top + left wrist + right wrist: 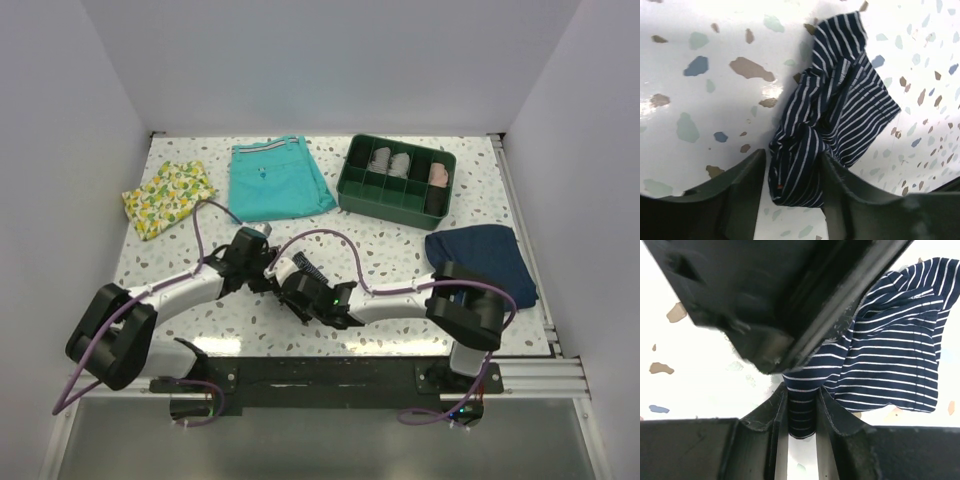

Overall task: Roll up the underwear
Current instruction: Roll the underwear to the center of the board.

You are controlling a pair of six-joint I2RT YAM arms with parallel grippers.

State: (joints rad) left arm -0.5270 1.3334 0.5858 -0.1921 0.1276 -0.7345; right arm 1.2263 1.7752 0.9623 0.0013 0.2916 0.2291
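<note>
The underwear (840, 95) is a small navy cloth with thin pale stripes, bunched on the speckled table near its middle front (306, 266). My left gripper (792, 160) stands open around one bunched end: the right finger (845, 195) touches the cloth, and a gap shows at the left finger (740, 185). A small reddish spot shows on that end. My right gripper (801, 395) is shut on a narrow fold of the underwear (890, 360). In the top view the left gripper (262, 262) and right gripper (297, 284) sit close together over the cloth.
Teal shorts (278, 180) and a yellow lemon-print cloth (168, 198) lie at the back left. A green divided tray (352, 186) with rolled items stands at the back right. A larger plain navy garment (482, 260) lies at the right. The left gripper's body (765, 295) fills the upper right wrist view.
</note>
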